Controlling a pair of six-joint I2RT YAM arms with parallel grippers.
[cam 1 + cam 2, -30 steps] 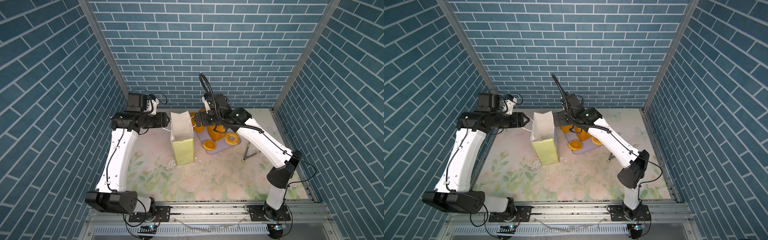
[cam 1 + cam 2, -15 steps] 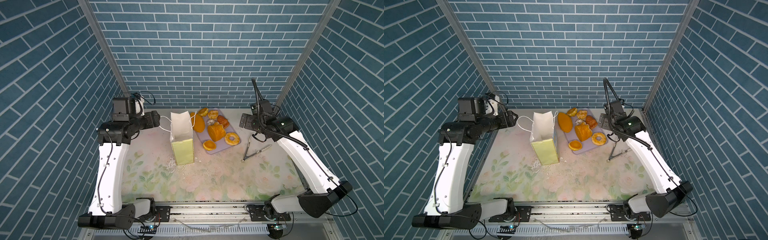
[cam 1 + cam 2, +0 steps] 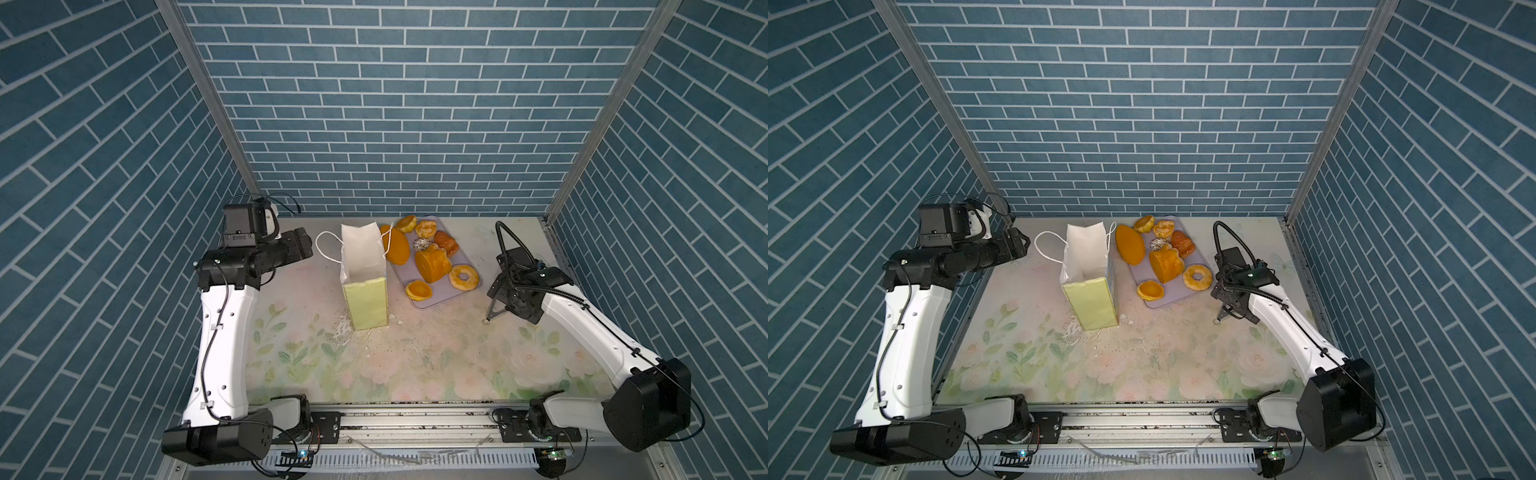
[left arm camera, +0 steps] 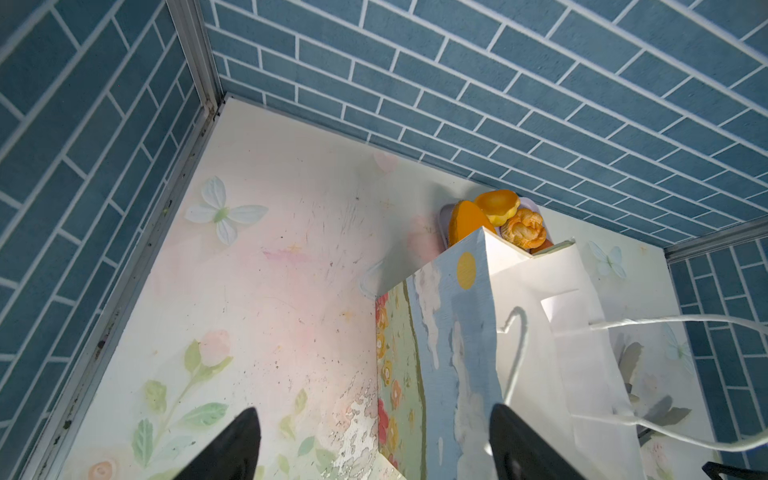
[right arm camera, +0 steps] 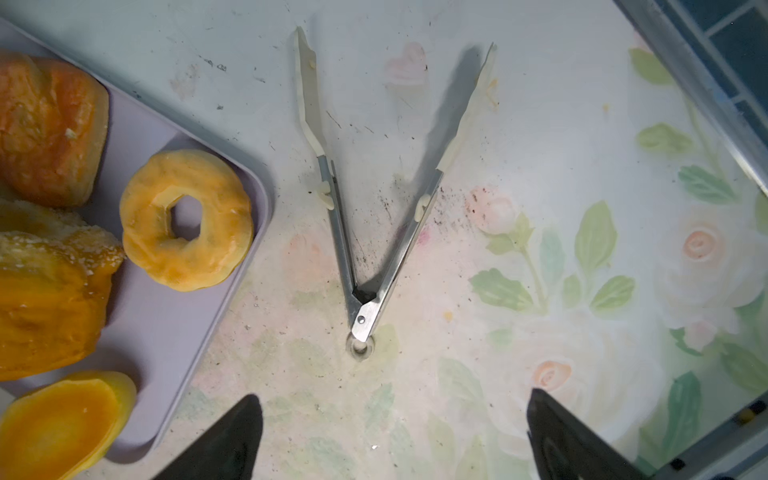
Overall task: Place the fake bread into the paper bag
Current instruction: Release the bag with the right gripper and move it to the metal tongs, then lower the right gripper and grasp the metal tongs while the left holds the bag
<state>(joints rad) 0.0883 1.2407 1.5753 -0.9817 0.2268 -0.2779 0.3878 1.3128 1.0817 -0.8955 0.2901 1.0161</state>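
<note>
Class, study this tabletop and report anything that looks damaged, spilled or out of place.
The floral table cover is worn and flaking by the paper bag's near bottom corner, with white chips scattered around it. Otherwise nothing stands out.

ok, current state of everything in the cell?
paper bag: upright, mouth open.
fake bread: piled on the tray, outside the bag.
tray: flat on the table, beside the bag.
tongs: lying on the table, spread open, ungripped.
left gripper: open, empty, next to the bag.
right gripper: open, empty, above the tongs.
</note>
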